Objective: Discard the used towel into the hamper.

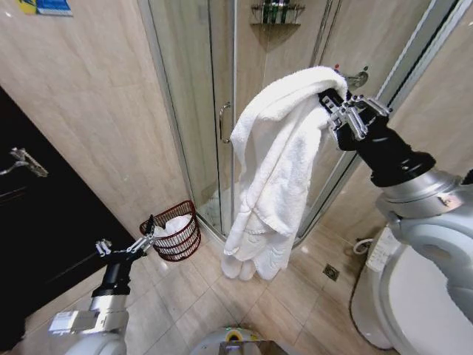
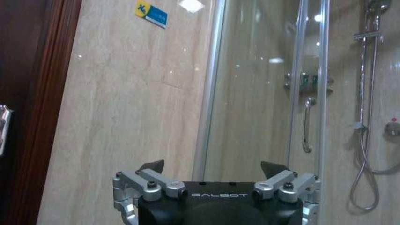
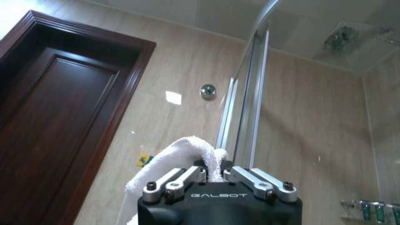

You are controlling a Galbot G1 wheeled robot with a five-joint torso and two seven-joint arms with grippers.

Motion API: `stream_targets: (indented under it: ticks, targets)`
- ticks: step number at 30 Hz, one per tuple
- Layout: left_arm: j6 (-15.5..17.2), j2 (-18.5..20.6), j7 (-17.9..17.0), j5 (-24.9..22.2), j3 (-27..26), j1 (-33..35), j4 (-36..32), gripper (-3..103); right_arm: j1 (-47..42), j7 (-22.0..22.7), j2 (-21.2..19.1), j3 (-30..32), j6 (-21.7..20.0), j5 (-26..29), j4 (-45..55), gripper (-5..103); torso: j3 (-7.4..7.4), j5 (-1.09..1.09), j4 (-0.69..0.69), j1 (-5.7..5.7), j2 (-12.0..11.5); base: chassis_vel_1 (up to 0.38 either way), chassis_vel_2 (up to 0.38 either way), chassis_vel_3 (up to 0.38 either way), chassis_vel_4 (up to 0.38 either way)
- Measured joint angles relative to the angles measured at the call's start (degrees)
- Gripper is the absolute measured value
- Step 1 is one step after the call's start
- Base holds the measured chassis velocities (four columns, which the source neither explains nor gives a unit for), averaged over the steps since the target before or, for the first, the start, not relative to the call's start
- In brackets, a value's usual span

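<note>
right arm: raised high and extended forward, wrist angled upward. right hand point(image 1: 330, 103): fingers closed, clamped on a fold of the towel point(image 1: 273, 163). left arm: held low at the robot's left side, forearm pointing forward. left hand point(image 1: 146, 235): fingers spread apart, holding nothing.

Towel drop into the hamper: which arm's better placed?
Right. The right gripper is shut on the towel, held high. The left gripper is open and empty beside the hamper.
</note>
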Motion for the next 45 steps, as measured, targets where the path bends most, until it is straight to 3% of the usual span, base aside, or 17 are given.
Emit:
stream_targets:
  ticks: [24, 45]
  targets:
    - [0.00, 0.00, 0.00, 0.00, 0.00, 0.00, 0.00, 100, 0.07, 0.15, -0.05, 0.22, 0.03, 0.45, -0.01, 9, 3.80, 0.00, 0.00, 3.19, 6.97, 0.000, 0.000, 0.000, 0.000]
    - [0.00, 0.00, 0.00, 0.00, 0.00, 0.00, 0.00, 100, -1.74, 0.13, 0.26, 1.56, 0.08, 0.34, 0.54, 9, 3.68, 0.00, 0.00, 3.08, 6.74, 0.004, 0.003, 0.005, 0.006]
